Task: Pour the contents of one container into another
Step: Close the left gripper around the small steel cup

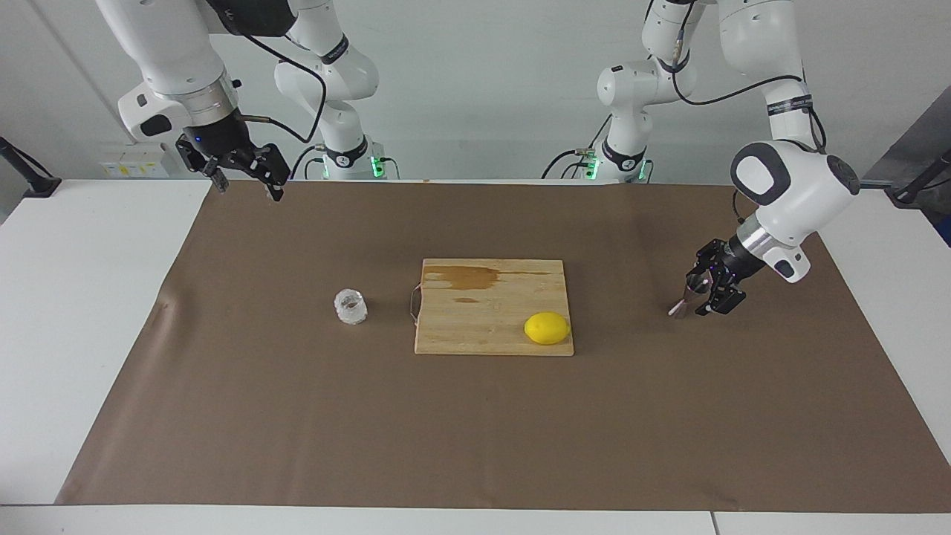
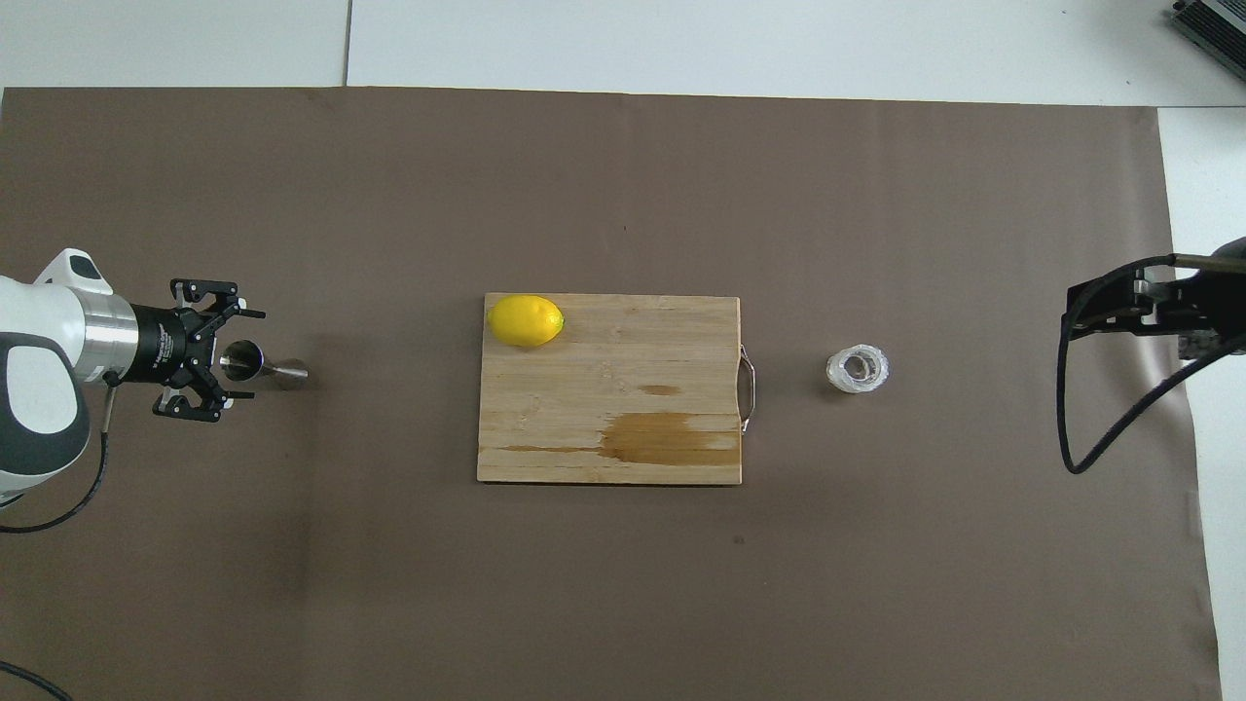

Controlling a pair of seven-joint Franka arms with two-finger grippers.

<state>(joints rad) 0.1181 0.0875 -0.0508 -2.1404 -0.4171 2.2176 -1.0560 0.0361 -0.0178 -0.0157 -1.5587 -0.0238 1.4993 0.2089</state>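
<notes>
The silver hourglass jigger [image 1: 686, 298] [image 2: 261, 365] stands on the brown mat toward the left arm's end of the table. My left gripper [image 1: 703, 291] [image 2: 242, 355] is low at the jigger, open, with one finger on each side of its upper cone. The clear faceted glass cup [image 1: 351, 306] [image 2: 857, 370] stands on the mat toward the right arm's end, beside the cutting board's handle. My right gripper [image 1: 249, 189] [image 2: 1119, 307] waits open, raised over the mat's edge at the right arm's end, holding nothing.
A wooden cutting board [image 1: 483, 312] [image 2: 604, 409] with a wet stain lies in the middle of the mat. A yellow lemon [image 1: 547, 328] [image 2: 526, 320] rests on the board's corner toward the left arm's end, farther from the robots.
</notes>
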